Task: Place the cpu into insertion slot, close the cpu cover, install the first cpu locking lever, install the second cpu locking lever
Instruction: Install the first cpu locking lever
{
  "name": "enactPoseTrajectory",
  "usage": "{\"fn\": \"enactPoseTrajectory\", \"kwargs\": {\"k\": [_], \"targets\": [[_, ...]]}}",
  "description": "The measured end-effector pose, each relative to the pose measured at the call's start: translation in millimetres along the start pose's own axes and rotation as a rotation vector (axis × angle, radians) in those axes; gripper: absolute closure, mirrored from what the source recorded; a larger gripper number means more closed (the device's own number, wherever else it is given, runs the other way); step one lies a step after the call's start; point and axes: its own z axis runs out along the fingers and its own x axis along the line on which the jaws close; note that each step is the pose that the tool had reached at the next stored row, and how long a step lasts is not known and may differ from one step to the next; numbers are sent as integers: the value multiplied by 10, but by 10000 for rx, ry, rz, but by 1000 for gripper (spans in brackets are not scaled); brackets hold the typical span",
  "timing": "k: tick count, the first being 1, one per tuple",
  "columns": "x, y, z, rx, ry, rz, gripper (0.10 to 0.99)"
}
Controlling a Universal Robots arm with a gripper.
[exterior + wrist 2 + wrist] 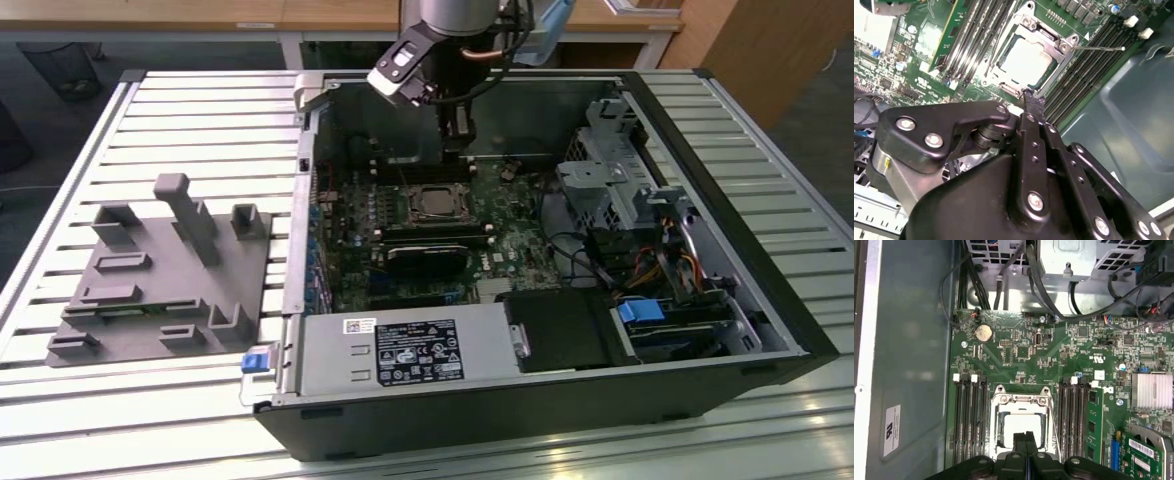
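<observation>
Quick count: one gripper (1034,102), one cpu (1026,60), one socket (1008,89), one cover (1053,39), and one lever (1099,48) that can be made out clearly. There's a bank of long black memory slots (970,420) on each side of the socket, so two banks. The bank on the far side of the socket from the bare case wall holds a single green memory stick (1093,425). One coin battery (984,332) sits on the board a bit away from the socket, near the board's edge.

The cpu is a flat square with a pale silvery top, and it's sitting in the socket. The cover is a thin silver frame lying over the cpu's edges, with the cpu top showing through the window. The lever is a skinny silver rod with a little ball tip. It pokes out from one corner of the socket across the neighbouring memory slots.

The gripper's jaws are pressed together with nothing between them. Its tips hang right at the socket's edge, and whether they touch can't be told.

In the exterior view, the socket sits inside one open computer case (534,400) on a slatted table (174,110). One grey holder block (160,270) lies well apart from the socket, outside the case.
</observation>
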Motion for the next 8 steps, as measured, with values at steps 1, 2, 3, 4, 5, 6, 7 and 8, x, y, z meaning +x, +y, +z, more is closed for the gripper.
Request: {"fn": "enactPoseTrajectory", "kwargs": {"k": [1,2,3,4,5,6,7,8], "targets": [[0,0,0,-1,4,-48,980],[0,0,0,-2,10,-176,980],[0,0,-1,-3,15,-340,980],[0,0,-1,-6,24,-508,980],[0,0,-1,-8,33,-696,980],[0,0,-1,-10,40,-862,980],[0,0,-1,-12,51,-991,980],[0,0,-1,-14,59,-1083,980]]}}
